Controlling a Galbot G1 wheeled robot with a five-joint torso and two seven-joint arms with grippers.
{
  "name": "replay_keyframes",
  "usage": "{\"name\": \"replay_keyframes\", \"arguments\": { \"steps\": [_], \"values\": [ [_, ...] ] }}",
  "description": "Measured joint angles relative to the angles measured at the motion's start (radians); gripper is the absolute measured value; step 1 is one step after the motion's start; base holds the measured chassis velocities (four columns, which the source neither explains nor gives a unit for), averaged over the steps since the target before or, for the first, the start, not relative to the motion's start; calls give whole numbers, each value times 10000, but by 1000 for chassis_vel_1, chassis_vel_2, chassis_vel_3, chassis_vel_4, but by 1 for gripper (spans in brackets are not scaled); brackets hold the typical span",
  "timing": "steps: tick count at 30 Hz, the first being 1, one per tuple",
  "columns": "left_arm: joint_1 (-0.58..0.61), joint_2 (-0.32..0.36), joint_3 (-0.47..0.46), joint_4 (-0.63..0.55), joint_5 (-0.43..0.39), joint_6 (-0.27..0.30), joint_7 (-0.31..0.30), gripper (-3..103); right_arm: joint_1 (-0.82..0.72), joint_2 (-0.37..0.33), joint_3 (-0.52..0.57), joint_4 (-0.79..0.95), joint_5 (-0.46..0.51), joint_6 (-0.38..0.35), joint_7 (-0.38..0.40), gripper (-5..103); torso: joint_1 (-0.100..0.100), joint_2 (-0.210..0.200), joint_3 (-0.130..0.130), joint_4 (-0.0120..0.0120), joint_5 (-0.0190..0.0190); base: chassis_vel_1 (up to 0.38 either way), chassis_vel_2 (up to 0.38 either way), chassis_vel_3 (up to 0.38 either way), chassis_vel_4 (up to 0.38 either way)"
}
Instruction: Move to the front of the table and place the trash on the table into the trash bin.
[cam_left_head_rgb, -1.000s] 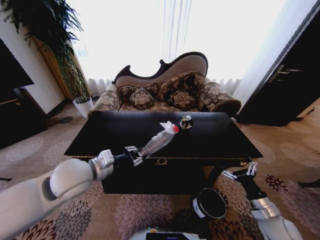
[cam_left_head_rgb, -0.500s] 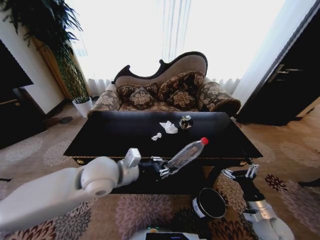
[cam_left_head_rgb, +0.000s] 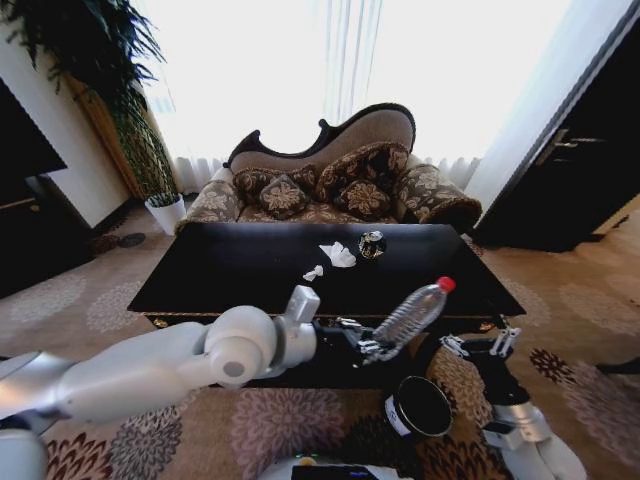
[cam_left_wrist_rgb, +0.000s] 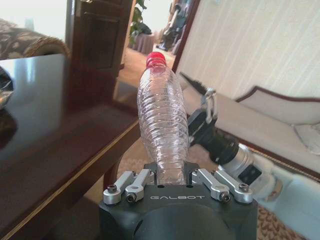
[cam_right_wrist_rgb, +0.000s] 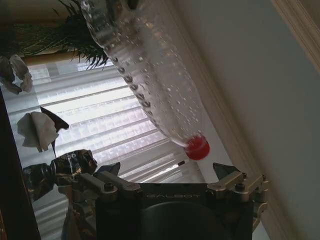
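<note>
At lower centre, the left claw grips the red-capped bottle by its base, above the trash bin; the right claw waits open, lower right.

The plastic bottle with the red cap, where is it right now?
In the head view the plastic bottle is held by the left gripper, off the table's front right edge, above and left of the trash bin.

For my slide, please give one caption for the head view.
Left pincer carries the plastic bottle above the trash bin; paper wads lie on the table.
</note>
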Motion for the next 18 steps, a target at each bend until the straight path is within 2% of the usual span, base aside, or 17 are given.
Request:
{"name": "replay_keyframes", "arguments": {
  "steps": [4,12,18],
  "values": [
    [-39,-379,153,157,-122,-139,-67,28,-128,198,-172,439,-100,-1,73,100,0,0,0,0,-1,0,0,0,0],
    [360,-544,212,214,-155,-267,-227,28,-348,433,-272,954,-84,-4,182,100,-1,2,0,1,-3,0,0,0,0],
    [548,-718,224,257,-329,-450,-390,28,-448,690,-464,1137,-456,-12,481,100,0,1,0,1,-3,0,0,0,0]
  ]
}}
